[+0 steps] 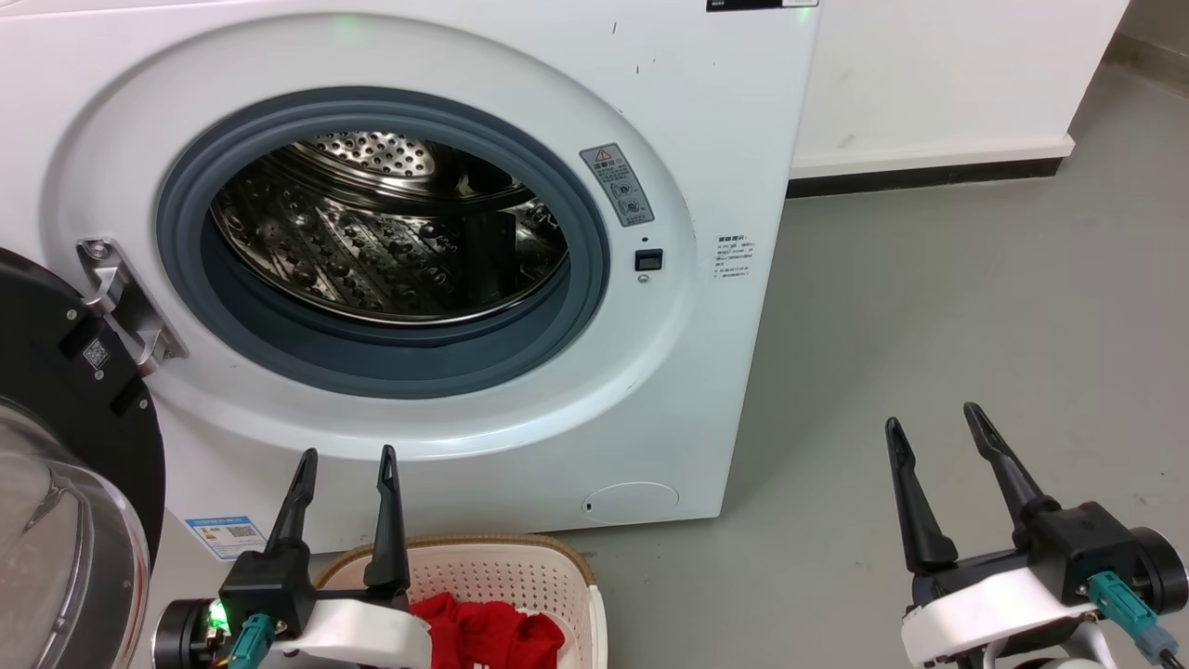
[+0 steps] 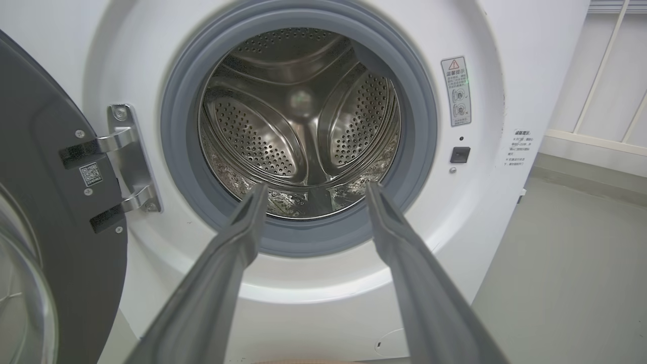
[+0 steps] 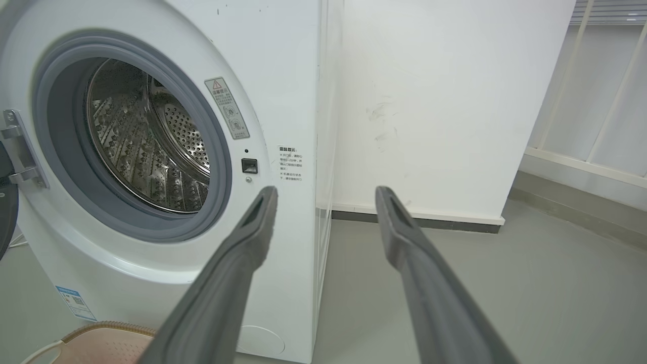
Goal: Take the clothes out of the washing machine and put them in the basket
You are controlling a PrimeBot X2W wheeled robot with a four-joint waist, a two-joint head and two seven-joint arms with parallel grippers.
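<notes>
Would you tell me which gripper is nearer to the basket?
Left. The left gripper is right at the rim of the basket; the right gripper is well off to its right, above the floor.

You face the washing machine (image 1: 669, 409), its door (image 1: 65, 437) open at your left, the basket (image 1: 520, 569) on the floor (image 1: 938, 307) just before it with the clothes (image 1: 488, 636) lying in it, your left gripper (image 1: 346, 455) near the basket's left rim, your right gripper (image 1: 934, 415) well apart to the right.
</notes>
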